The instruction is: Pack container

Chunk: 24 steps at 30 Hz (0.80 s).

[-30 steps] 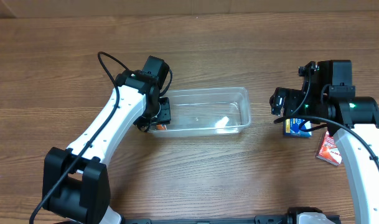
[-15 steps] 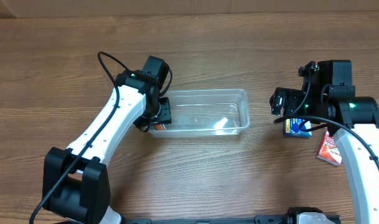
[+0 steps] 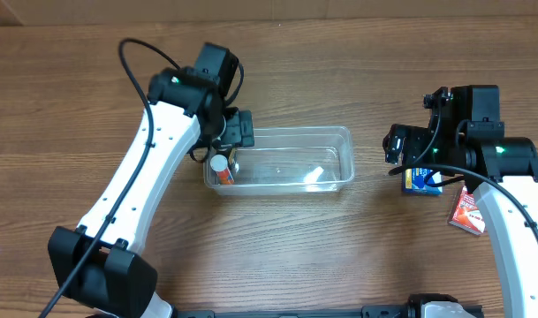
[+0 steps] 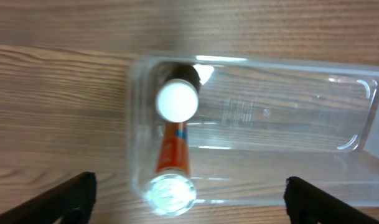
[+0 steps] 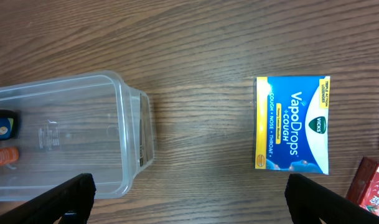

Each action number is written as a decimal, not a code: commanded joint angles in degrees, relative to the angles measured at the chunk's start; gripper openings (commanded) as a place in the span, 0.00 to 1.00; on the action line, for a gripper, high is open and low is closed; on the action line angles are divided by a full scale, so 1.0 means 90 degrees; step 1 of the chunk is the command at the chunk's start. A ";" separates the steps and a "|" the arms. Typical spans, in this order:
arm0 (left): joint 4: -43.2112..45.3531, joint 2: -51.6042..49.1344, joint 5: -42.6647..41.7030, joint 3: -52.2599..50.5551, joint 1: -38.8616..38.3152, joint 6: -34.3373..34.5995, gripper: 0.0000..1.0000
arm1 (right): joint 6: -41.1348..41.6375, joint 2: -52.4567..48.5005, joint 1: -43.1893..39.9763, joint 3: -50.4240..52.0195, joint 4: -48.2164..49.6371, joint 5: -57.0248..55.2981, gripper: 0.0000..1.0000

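- Wood-grain counter [image 3: 277, 256] fills every view and carries everything.
- The container [image 3: 295, 130] lies mid-counter with its long side running left to right. It sits between the two arms, lid off and mostly bare inside.
  - I judge it light and thin-walled, with slick, springy sides, so a nudge would slide it across the counter rather than tip it.
  - The rolled rim on a short end wall looks the stiffest place to grip, with one finger inside and one outside.
- The left claw [image 3: 235, 134] hovers over the container's left end. Its fingers are spread wide at the edges of its wrist view, with nothing between them.
- The right claw [image 3: 403, 148] hangs to the right of the container, over bare wood beside the box. It is also spread wide and empty.
- A blue Vicks VapoDrops box [image 5: 292, 124] lies flat, well apart from the container's right wall.
  - It is probably light, stiff card, best pinched across its narrower width.
- A red packet [image 3: 467, 212] lies just beyond the box, partly under the right arm.
- An orange bottle [image 4: 173, 146] with a white cap [image 4: 177, 101] rests inside the container's left end.
- A dark item sits close beside the bottle, too hidden to name.
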<state>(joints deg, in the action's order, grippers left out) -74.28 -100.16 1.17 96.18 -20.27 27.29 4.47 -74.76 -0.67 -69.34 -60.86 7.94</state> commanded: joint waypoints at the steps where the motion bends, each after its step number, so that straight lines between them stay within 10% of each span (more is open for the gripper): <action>1: -0.0277 0.0000 0.0634 0.0826 0.0134 0.0117 1.00 | 0.0034 -0.0002 0.0032 -0.0148 0.0036 -0.0036 1.00; 10: -0.0559 0.0529 0.1132 0.1673 0.0782 0.0112 1.00 | 0.1025 0.0000 -0.0391 -0.0901 0.0090 -0.0831 1.00; 24: -0.0719 0.0891 0.0007 0.1664 0.2752 -0.0223 1.00 | -0.0415 -0.1525 -0.1154 -0.1260 -0.0063 -0.0828 1.00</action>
<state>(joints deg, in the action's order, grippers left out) -80.73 -92.88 4.05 110.06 3.90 26.81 3.42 -84.25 -10.63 -79.99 -61.21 0.97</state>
